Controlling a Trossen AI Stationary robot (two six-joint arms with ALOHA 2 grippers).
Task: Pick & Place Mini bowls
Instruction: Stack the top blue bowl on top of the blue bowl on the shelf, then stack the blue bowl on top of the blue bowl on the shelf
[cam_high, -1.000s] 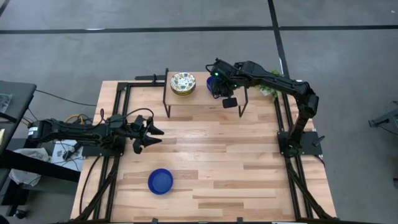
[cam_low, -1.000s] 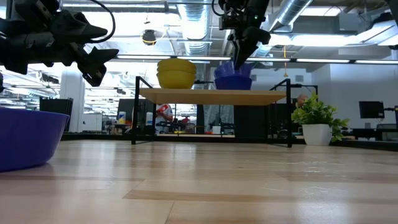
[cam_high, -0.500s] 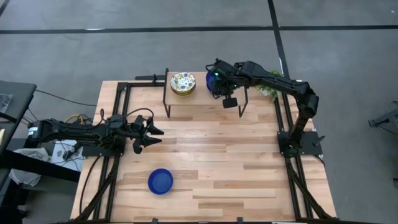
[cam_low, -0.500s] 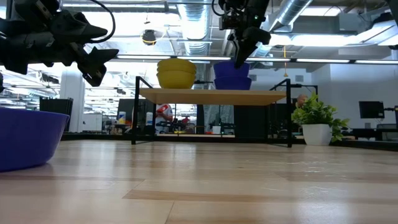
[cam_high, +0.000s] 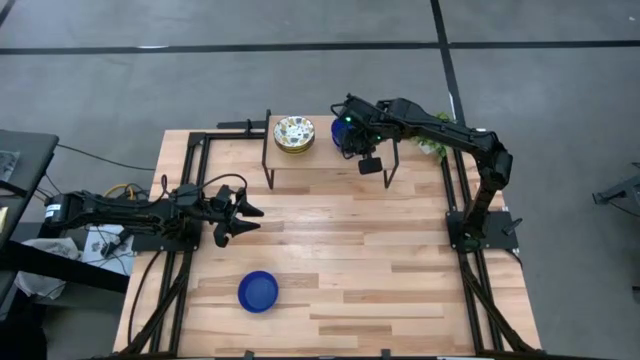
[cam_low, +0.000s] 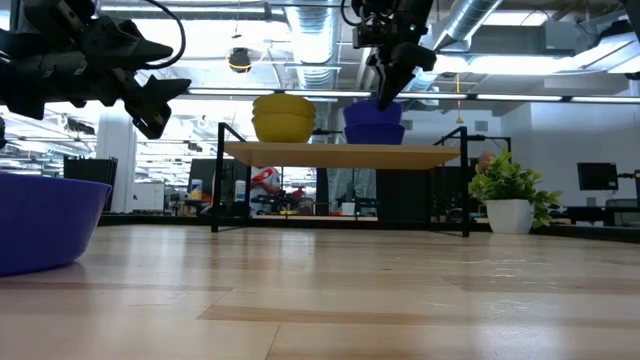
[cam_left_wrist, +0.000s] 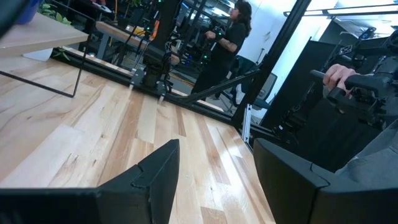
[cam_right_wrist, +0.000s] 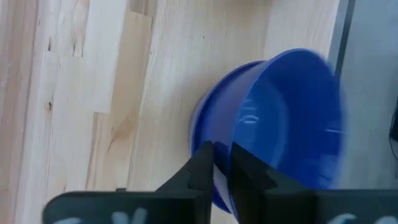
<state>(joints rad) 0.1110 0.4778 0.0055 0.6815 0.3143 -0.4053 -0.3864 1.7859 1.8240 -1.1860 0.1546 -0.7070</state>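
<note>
1. At about the same height as a second ago: top blue bowl (cam_low: 372, 112), now tilted above the lower blue bowl (cam_low: 375, 134).
2. Sitting on the right part of the raised wooden shelf (cam_low: 340, 154), at the far edge of the table (cam_high: 380, 250).
3. Pinched at the rim by the right gripper (cam_right_wrist: 224, 168), reaching down from above with both dark fingers closed tight on the wall of the top blue bowl, one inside and one outside.
4. Just left of the blue pair on the same shelf: stack of patterned bowls (cam_high: 294, 133), upright, apart from the blue ones.
5. Resting alone on the table, near and left of centre, well apart from the shelf: lone blue bowl (cam_high: 259, 291), upright.
6. Hovering over the left side of the table between shelf and lone blue bowl: left gripper (cam_high: 258, 219), fingers spread wide, holding nothing.
7. On the table to the right of the shelf: potted plant (cam_low: 510, 190).
8. Visible far off in the room through the left wrist view: standing person (cam_left_wrist: 227, 37) in dark clothes.
</note>
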